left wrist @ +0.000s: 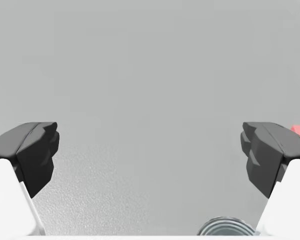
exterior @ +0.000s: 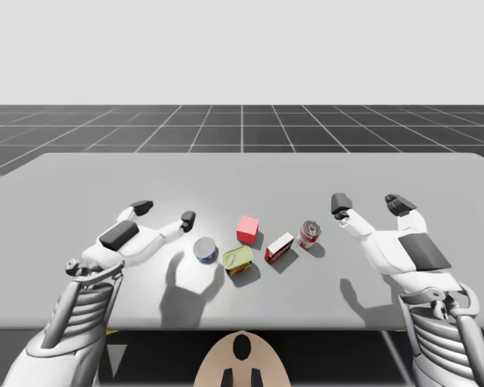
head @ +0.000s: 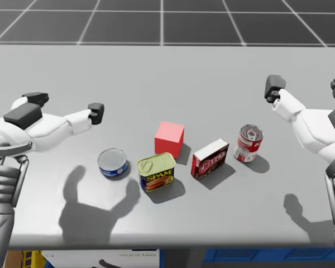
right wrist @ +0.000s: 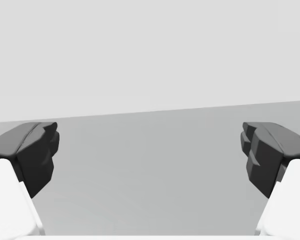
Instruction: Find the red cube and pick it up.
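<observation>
**A:** The red cube (head: 169, 138) sits dead centre of the head view, standing free on the grey table (head: 223, 72).

**B:** The left gripper (head: 66, 105) is at mid-left of the frame, fingers spread wide and well apart from the cube. A short blue tin (head: 113, 162) sits lower right of it.

**A:** The right gripper (head: 307, 88) is at the far right, fingers wide apart too, holding nothing.

**B:** Cube's neighbours: a yellow-topped rectangular tin (head: 156, 171) just below it in the frame, a dark red box (head: 210, 158) at its lower right, then a red-and-white can (head: 249, 143) further right.

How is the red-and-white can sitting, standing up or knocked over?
Standing up. The red-and-white can rests on its bottom on the table, its round lid facing up.
</observation>
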Robot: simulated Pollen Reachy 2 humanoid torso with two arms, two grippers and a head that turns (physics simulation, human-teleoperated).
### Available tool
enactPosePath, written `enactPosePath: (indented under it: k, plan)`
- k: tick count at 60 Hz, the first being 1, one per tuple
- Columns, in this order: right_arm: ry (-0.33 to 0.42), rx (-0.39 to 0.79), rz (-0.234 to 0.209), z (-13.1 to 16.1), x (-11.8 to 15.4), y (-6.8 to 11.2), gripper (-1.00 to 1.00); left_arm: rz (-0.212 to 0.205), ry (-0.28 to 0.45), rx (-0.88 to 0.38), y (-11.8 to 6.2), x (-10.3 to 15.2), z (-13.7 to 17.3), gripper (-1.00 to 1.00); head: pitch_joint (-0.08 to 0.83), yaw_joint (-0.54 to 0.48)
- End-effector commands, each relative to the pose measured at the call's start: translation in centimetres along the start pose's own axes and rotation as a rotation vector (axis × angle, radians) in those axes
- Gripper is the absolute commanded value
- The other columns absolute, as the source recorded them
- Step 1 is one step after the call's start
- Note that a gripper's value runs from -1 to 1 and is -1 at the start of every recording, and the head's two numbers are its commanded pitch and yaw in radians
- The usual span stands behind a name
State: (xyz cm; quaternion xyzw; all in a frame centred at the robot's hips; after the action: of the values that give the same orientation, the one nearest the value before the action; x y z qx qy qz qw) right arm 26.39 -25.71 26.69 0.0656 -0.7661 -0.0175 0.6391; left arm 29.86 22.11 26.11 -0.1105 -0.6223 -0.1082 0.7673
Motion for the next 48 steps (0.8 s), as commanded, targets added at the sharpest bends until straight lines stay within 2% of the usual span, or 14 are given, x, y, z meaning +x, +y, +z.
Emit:
enactPosePath:
  k: [1,11,19,24,32,40,48]
  plan:
    - [0.002,0.001,0.000,0.0,-0.1,0.0,-1.00,0.070,0.189,-0.168,-2.9,0.6,-0.7,-1.00,0.624,-0.02]
    - [0.000,0.002,0.000,0.0,0.0,0.0,-1.00,0.039,0.305,-0.256,-5.8,0.3,-2.2,-1.00,0.627,-0.02]
    - [-0.001,0.006,0.000,0.0,0.0,0.0,-1.00,0.007,0.368,-0.291,-8.2,-0.3,-3.5,-1.00,0.625,-0.02]
    - [-0.002,0.006,-0.001,0.1,0.1,-0.1,-1.00,0.013,0.400,-0.305,-9.4,-0.6,-4.5,-1.00,0.623,-0.03]
    - [-0.004,0.006,-0.002,0.2,0.2,-0.1,-1.00,0.049,0.448,-0.310,-11.2,-1.3,-6.2,-1.00,0.625,-0.03]
    - [-0.003,0.009,-0.003,0.2,0.2,-0.1,-1.00,0.083,0.485,-0.294,-12.3,-1.9,-7.7,-1.00,0.625,-0.03]
    - [-0.003,0.011,-0.005,0.2,0.3,-0.2,-1.00,0.096,0.505,-0.238,-13.1,-2.6,-9.6,-1.00,0.621,-0.03]
